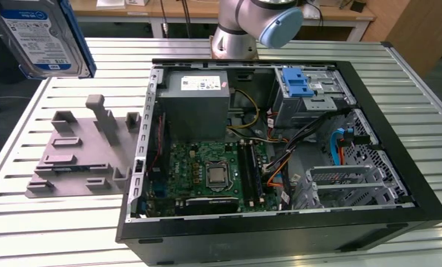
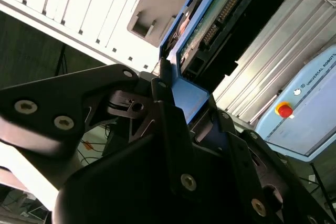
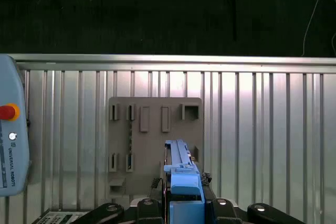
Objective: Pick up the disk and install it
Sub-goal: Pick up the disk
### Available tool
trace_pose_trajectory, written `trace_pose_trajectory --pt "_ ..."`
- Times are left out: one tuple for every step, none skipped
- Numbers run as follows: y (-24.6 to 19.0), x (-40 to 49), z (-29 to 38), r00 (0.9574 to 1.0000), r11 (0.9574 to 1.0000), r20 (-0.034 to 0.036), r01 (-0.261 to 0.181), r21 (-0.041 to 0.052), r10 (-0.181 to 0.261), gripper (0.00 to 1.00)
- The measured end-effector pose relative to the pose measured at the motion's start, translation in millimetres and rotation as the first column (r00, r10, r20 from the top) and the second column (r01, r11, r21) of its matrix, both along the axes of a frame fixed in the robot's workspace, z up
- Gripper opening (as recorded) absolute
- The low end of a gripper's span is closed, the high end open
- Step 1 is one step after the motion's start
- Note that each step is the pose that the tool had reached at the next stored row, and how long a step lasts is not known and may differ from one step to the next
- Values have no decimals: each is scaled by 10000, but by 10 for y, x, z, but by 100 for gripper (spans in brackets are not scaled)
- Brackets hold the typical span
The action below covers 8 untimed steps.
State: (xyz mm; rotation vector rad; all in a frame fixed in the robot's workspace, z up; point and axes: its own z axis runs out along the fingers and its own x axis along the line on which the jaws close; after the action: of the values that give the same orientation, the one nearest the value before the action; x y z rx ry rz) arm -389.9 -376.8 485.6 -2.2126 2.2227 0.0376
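The disk [image 1: 43, 36] hangs high at the exterior view's far left, a silver hard drive with a white-and-blue label in a blue carrier, lifted well above the table. In the first wrist view the disk [image 3: 181, 174] is seen edge-on, and my gripper [image 3: 184, 205] is shut on its blue carrier from both sides. The second wrist view shows the disk [image 2: 210, 30] from its circuit-board side, with the black fingers [image 2: 163, 93] clamped on the blue frame. The grey holder plate [image 3: 155, 140] lies directly below the disk.
The grey holder plate [image 1: 80, 150] with upright posts sits on the slatted metal table [image 1: 58, 233]. To its right in the exterior view lies the open computer case [image 1: 280, 228], with a power supply [image 1: 198, 103], motherboard [image 1: 213, 172] and blue-latched drive cage [image 1: 302, 83]. A teach pendant [image 3: 10, 129] lies on the table.
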Motion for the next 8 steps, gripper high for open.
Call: trace_pose_trajectory --pt "0 -4 0 10000 10000 -1 0 0 0 36" --pt "0 -7 1 10000 10000 -1 0 -1 0 36" --pt "0 -11 0 10000 10000 0 0 0 0 36" --pt "0 -14 1 10000 10000 -1 0 -1 0 36" --pt "0 -18 0 10000 10000 -1 0 -1 0 36" --pt "0 -22 0 10000 10000 0 0 0 0 36" --pt "0 -25 0 10000 10000 -1 0 -1 0 36" --pt "0 -29 0 10000 10000 0 0 0 0 36"
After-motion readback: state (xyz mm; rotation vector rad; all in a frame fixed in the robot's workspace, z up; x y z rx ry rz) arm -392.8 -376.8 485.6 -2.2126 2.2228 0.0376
